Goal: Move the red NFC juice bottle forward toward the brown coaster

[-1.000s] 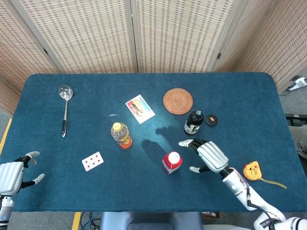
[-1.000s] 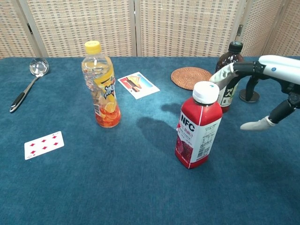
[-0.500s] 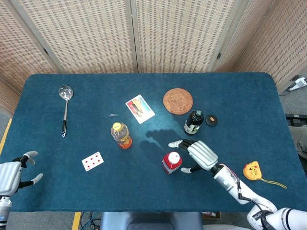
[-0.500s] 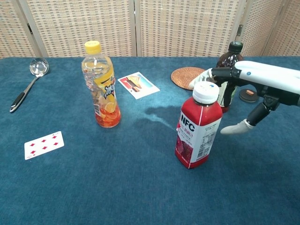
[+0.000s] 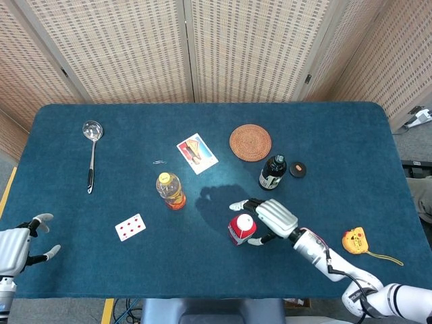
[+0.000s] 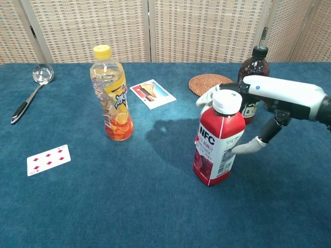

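Right hand spread wide around red NFC juice bottle, fingers behind white cap, thumb at label side; firm grip not confirmed. Bottle upright on blue table, near front edge, squarish red body, well short of brown coaster. Left hand open, holding nothing, front left corner.

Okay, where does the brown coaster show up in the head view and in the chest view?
Head view: the brown coaster lies right of centre in the upper half of the table, just above the dark bottle.
Chest view: the coaster sits at the back, right of centre, partly behind the right hand.
Shared landmark: the dark bottle stands beside it in both.
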